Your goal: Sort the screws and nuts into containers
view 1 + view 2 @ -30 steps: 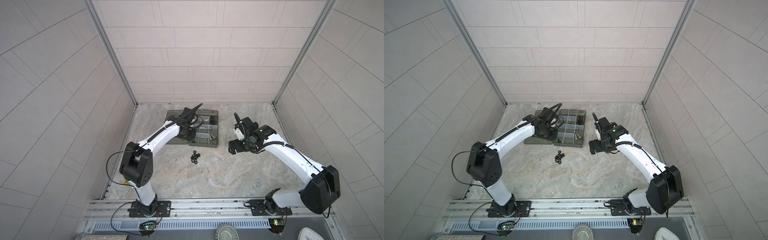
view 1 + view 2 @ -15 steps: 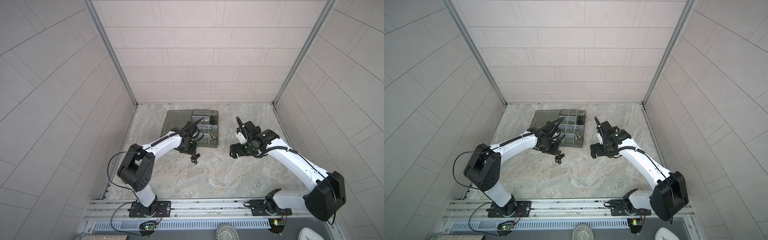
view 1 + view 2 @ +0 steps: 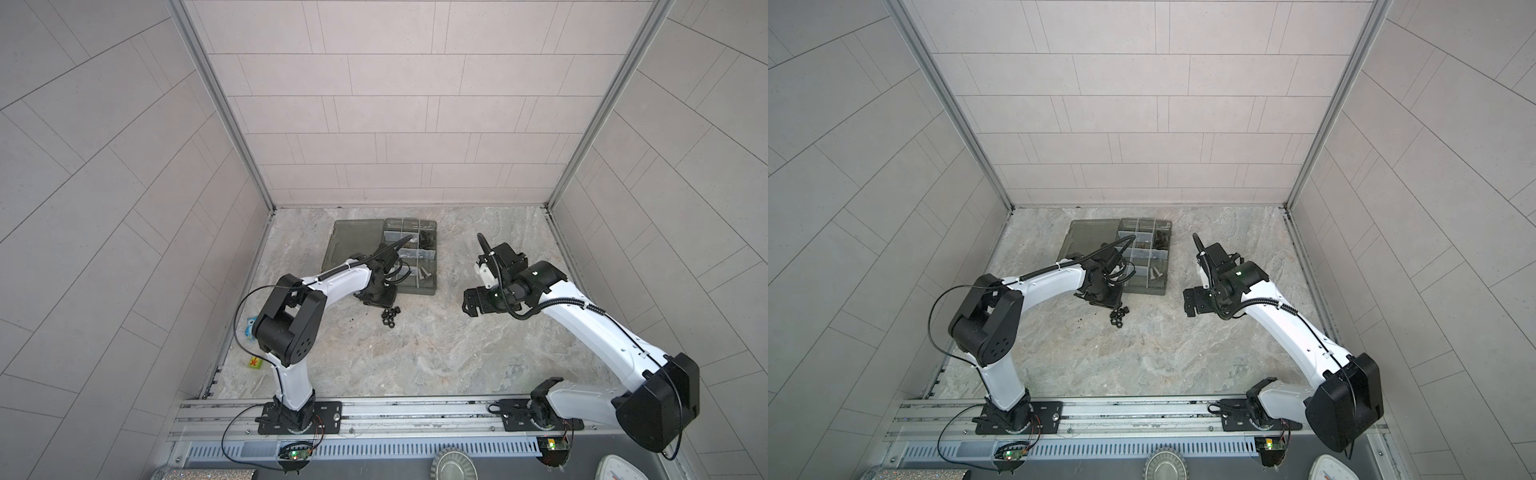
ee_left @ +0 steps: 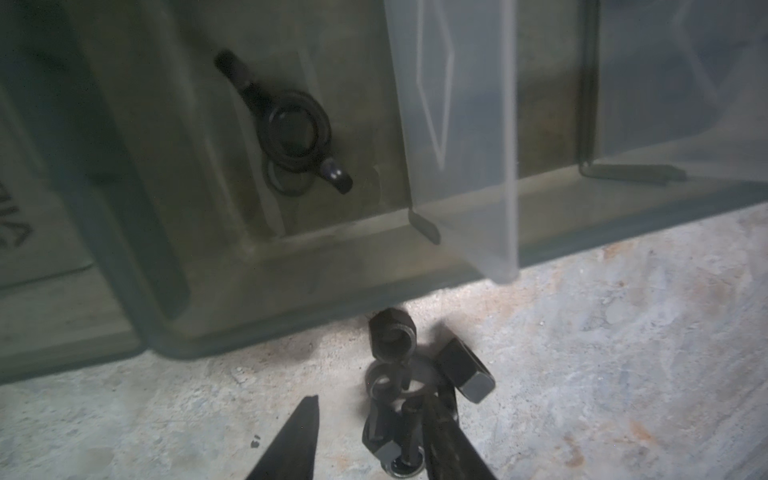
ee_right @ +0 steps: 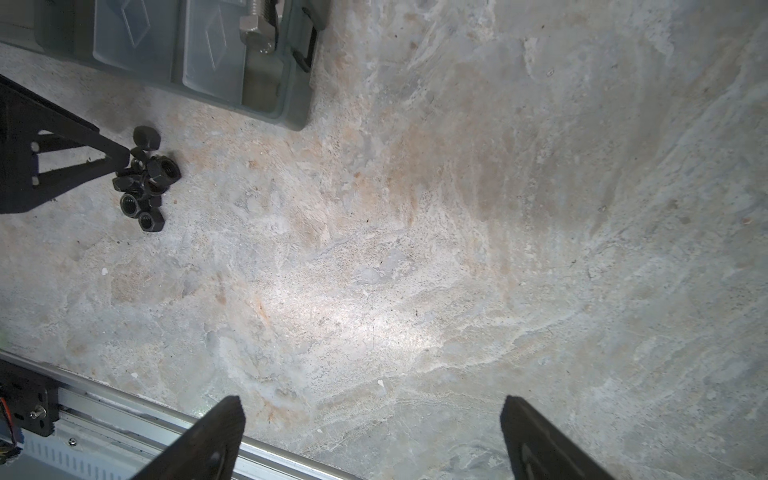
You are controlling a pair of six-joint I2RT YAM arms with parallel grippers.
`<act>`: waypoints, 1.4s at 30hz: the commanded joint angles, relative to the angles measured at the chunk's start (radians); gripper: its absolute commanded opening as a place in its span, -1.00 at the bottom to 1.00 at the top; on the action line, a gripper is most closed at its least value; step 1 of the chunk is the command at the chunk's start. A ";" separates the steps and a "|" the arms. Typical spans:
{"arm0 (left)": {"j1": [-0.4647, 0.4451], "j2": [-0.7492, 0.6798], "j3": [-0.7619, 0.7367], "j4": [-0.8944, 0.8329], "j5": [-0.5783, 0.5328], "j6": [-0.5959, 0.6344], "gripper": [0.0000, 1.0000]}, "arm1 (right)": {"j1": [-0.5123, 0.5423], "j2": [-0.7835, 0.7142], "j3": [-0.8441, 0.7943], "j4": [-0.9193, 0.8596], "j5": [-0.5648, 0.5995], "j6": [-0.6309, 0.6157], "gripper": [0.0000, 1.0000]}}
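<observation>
Left end effector (image 4: 372, 409) — moved to nuts (image 4: 392, 345).

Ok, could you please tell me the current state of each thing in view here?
organizer box: open, lid flat beside it.
nuts: loose pile on the table, outside the box.
silver screws: lying inside the box, front corner.
left gripper: open, tips down at the nuts.
right gripper: open, empty, above bare table.

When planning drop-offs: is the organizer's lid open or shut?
Open: the lid lies flat beside the uncovered compartments in both top views.
</observation>
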 commanded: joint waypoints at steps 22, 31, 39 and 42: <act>0.000 0.074 0.062 0.000 0.019 0.036 -0.17 | 0.003 -0.022 -0.014 -0.025 0.038 0.021 0.96; 0.000 0.097 0.065 0.011 0.013 0.036 -0.21 | 0.002 -0.022 -0.013 -0.032 0.039 0.014 0.96; -0.001 0.127 0.088 0.010 0.014 0.040 -0.34 | 0.002 -0.035 -0.016 -0.041 0.049 0.006 0.96; 0.000 0.132 0.092 0.010 0.019 0.039 -0.41 | 0.001 -0.039 -0.015 -0.047 0.052 0.005 0.96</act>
